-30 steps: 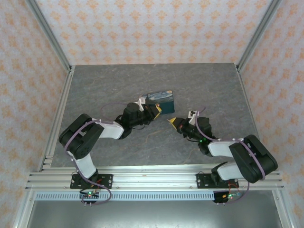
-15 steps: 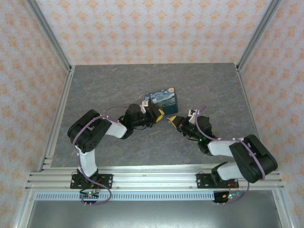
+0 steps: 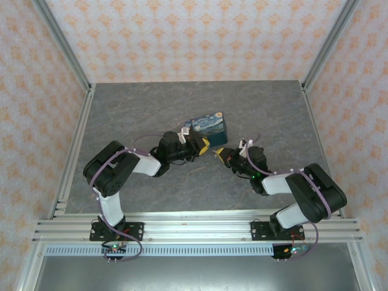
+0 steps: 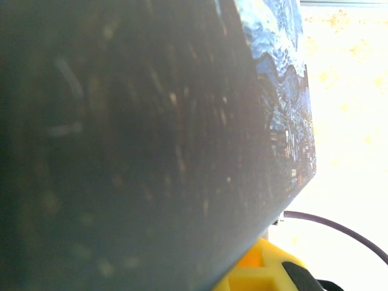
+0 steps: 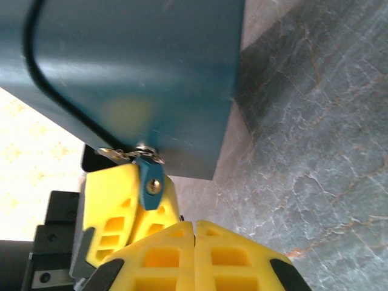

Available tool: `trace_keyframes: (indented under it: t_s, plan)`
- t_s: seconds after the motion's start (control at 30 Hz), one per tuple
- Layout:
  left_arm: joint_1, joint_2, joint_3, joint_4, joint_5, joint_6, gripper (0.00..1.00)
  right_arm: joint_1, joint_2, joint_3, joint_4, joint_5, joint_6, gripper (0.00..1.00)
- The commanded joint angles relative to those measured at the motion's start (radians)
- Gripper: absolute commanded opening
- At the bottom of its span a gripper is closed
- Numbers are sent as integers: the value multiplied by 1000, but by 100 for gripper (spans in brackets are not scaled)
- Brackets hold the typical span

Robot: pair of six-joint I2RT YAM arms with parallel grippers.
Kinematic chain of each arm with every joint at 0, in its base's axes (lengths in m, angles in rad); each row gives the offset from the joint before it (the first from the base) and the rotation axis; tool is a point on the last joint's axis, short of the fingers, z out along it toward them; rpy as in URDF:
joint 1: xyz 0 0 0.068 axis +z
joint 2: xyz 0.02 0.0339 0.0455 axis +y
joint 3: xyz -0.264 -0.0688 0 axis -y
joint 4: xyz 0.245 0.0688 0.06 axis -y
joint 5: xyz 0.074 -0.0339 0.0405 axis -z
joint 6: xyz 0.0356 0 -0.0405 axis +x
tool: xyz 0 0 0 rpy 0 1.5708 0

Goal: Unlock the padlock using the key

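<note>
Nearest the base edge, the right gripper (image 5: 194, 225) has its jaws pressed flat together, and the small key pokes out between them. Just past its tips is the small blue padlock, by the big blue box. The key is not yet in the keyhole.

Beyond it the left gripper (image 3: 199, 144) has its jaws closed on the padlock, as best I can read it. That holds the padlock up off the surface (image 3: 139, 109), about the middle.

I judge the key is not yet in and the turn is not yet made. The next move calls for the right jaws to stay shut on the key, bring it into the keyhole and twist, while the left arm braces the body against that torque.

The keyhole itself is hard to make out. A black loop across the box may be a cable. In the left wrist view the box is a dark blur up close.
</note>
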Motion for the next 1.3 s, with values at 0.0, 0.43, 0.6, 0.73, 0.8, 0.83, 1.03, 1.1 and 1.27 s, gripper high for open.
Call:
trace_keyframes:
  t_s: [0.0, 0.43, 0.6, 0.73, 0.8, 0.83, 1.03, 1.1, 1.27]
  plan:
    - [7, -44, 14, 22, 20, 15, 0, 6, 12, 34, 66, 21, 6, 0]
    - [8, -35, 22, 31, 22, 8, 0, 5, 62, 67, 92, 19, 21, 0]
    - [8, -34, 19, 32, 23, 7, 0, 5, 79, 77, 102, 17, 25, 0]
    - [9, -35, 19, 31, 23, 7, 0, 5, 85, 84, 104, 16, 29, 0]
    - [8, -35, 18, 33, 23, 5, 0, 5, 87, 87, 104, 15, 30, 0]
    - [8, -34, 18, 36, 23, 3, 0, 6, 87, 88, 104, 14, 30, 0]
    - [9, -35, 21, 37, 23, 2, 0, 6, 97, 93, 110, 13, 33, 0]
    - [7, -33, 21, 37, 25, 2, 0, 5, 100, 97, 114, 11, 36, 0]
    - [8, -32, 19, 37, 24, 1, 0, 6, 100, 107, 115, 5, 41, 0]
